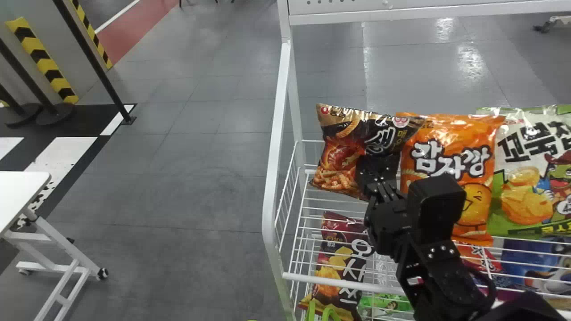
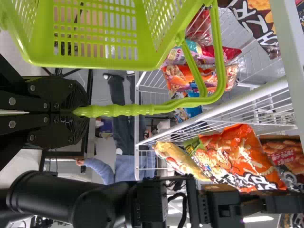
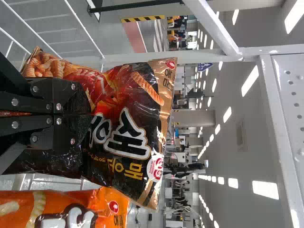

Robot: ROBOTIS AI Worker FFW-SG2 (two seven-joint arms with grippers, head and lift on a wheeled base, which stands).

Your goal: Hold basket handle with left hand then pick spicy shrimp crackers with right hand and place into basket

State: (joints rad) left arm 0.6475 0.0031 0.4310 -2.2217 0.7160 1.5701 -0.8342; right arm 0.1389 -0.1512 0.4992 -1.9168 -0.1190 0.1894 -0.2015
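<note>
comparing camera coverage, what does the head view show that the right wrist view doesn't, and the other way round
Head view: white table, green-and-white snack bag, dark red bag lower in the rack.
Right wrist view: ceiling lights.
Both: right gripper pinching the spicy shrimp crackers, an orange bag, the white rack, black-and-yellow striping.
</note>
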